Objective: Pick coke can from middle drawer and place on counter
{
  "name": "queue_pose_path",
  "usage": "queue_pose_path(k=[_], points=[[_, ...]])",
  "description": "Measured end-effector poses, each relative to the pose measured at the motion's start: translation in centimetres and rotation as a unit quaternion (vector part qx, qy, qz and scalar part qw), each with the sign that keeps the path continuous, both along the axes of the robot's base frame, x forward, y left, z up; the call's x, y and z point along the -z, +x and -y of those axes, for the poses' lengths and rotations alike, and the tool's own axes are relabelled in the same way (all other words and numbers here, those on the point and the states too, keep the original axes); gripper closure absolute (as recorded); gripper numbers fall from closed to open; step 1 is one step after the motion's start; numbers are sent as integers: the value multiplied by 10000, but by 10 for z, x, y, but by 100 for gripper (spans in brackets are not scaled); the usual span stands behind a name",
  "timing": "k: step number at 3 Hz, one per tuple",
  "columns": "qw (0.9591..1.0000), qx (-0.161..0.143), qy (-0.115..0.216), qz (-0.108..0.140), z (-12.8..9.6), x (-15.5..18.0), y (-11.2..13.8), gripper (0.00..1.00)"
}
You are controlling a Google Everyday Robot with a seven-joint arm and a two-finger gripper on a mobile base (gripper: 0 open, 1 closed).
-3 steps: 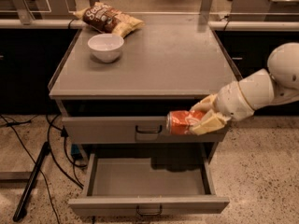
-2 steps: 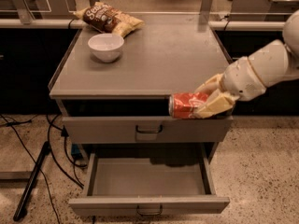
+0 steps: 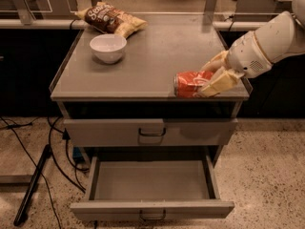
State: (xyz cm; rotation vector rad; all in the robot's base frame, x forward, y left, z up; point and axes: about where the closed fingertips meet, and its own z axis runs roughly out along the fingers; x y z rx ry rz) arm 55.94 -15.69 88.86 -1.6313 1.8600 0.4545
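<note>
Cabinet scene, camera view, looking down from the front: my cream-coloured two-finger gripper [image 3: 206, 80] sits at the front right corner of the broad flat grey counter [image 3: 157, 56]. Its fingers [image 3: 220, 81] are pinched on the small red-orange coke can [image 3: 189, 84] from the right. The can lies on its side, silvery end facing left, right at the counter's front edge. I cannot tell whether it rests on the surface or hangs just above it. My white rounded arm [image 3: 267, 44] reaches in from the right edge of the picture, above the counter's right rim.

Below, the wide shallow grey metal middle drawer [image 3: 152, 209] stands pulled out toward the camera, its small dark bar handle on the front panel and its grey floor in plain sight. Above it, the matching grey upper drawer front [image 3: 150, 131] with a dark handle is pushed in, under a dark gap beneath the counter top.

At the counter's back left, well apart from the can, a round white bowl [image 3: 108, 47] stands upright. Just behind it lies a brown-and-yellow chip bag [image 3: 110, 19], near the rear edge. Dark cables [image 3: 52, 151] trail across the speckled floor [image 3: 267, 175] to the cabinet's left, beside a slanting black pole [image 3: 32, 185].
</note>
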Motion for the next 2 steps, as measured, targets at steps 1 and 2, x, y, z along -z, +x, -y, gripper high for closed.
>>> queue_pose_path(k=[1,2], points=[[10000,-1,-1,2,0,0,0,100],[9999,-58,-78,103,-5,8,15,100]])
